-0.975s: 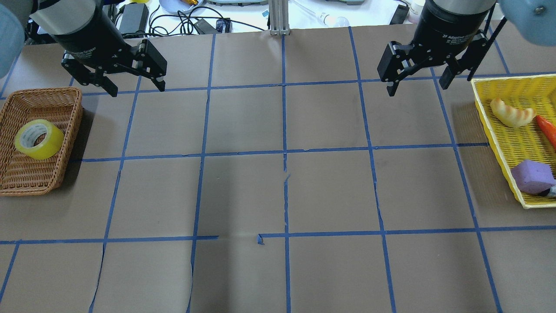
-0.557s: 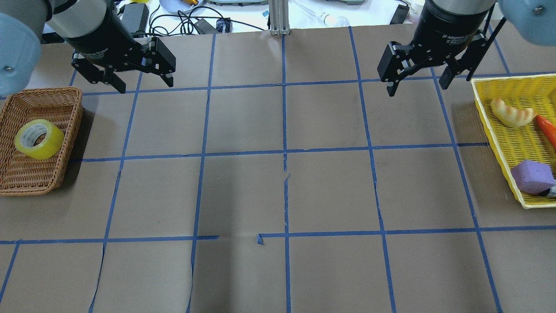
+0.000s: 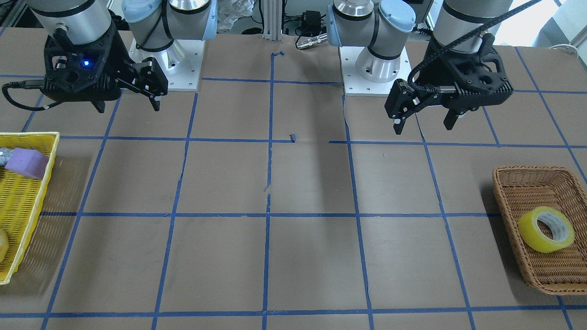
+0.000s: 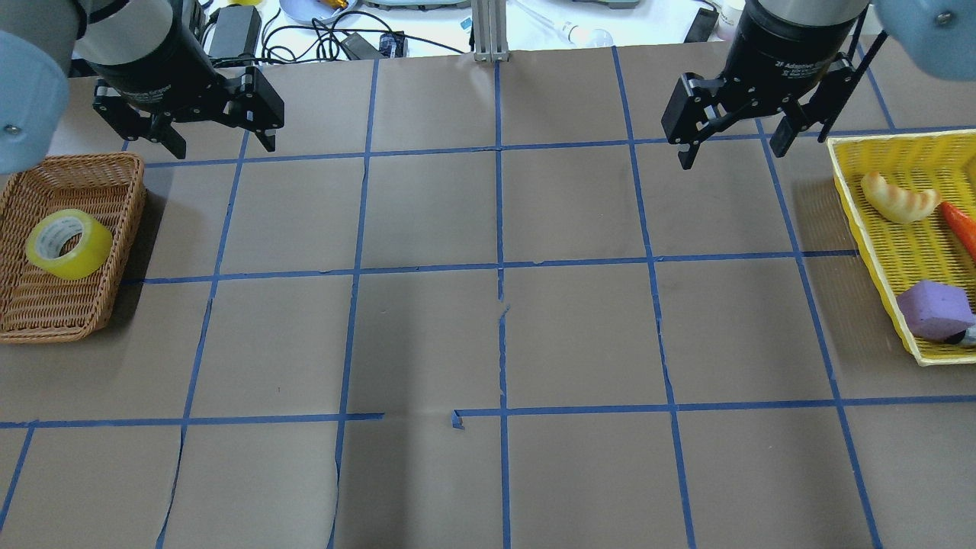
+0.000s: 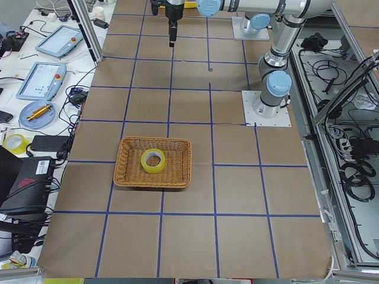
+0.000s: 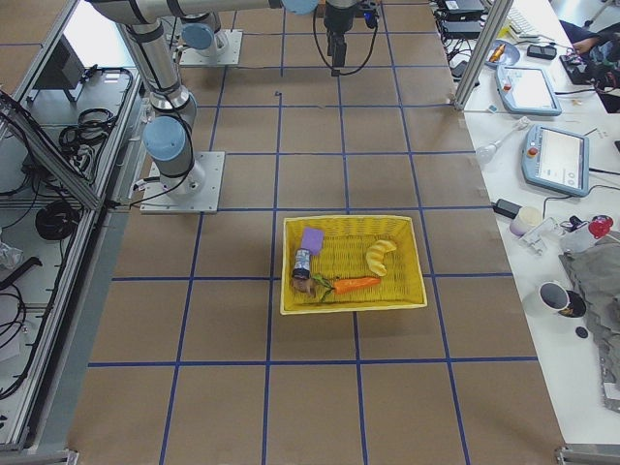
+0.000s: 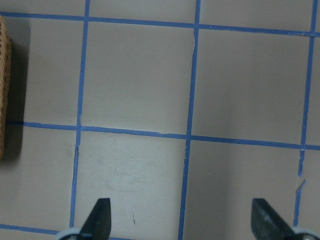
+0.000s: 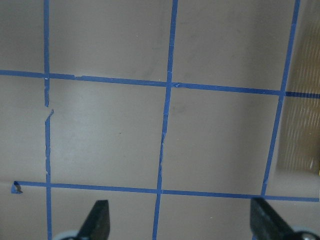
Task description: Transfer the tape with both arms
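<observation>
Off to the robot's left side, the tape (image 4: pixel 69 244) lies tilted on the floor of a wicker basket (image 4: pixel 46 313) well in from the edge of the table (image 4: pixel 579 335), its white core showing. The left gripper (image 4: pixel 225 146) hangs high above the table, jaws spread wide with nothing between them. The roll sits off to the outer side of its fingers, near but untouched; the left wrist view catches only the wicker rim at its left border. The right gripper (image 4: pixel 732 155) hangs well apart from the tape, across the table, jaws likewise wide and empty, beside a yellow basket (image 4: pixel 911 255). Counted: one roll of tape, one wicker basket, one yellow basket, two grippers. The yellow basket holds one purple block (image 4: pixel 934 309), one croissant-shaped piece (image 4: pixel 898 200), one orange carrot (image 4: pixel 962 229) and one small dark item (image 4: pixel 959 334) tucked against the block, too hidden to name.
</observation>
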Controlling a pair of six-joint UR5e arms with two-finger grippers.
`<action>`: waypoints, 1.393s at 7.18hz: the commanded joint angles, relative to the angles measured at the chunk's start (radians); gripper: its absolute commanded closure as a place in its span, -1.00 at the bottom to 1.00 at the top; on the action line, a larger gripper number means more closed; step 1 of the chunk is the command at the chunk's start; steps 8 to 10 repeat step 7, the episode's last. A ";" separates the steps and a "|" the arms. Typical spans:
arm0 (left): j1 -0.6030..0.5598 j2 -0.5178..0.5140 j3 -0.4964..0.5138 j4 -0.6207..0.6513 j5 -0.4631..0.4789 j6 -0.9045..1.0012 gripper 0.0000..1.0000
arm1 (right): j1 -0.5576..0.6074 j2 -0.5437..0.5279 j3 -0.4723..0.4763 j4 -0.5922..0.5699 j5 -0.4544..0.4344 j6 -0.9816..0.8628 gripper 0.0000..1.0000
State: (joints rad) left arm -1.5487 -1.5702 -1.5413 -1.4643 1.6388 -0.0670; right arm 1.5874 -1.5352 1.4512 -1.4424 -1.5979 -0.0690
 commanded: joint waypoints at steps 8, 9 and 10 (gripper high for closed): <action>-0.001 0.009 0.004 -0.008 -0.017 0.012 -1.00 | -0.001 0.001 0.006 0.000 -0.002 -0.002 -1.00; -0.001 0.009 0.004 -0.008 -0.017 0.012 -1.00 | -0.001 0.001 0.006 0.000 -0.002 -0.002 -1.00; -0.001 0.009 0.004 -0.008 -0.017 0.012 -1.00 | -0.001 0.001 0.006 0.000 -0.002 -0.002 -1.00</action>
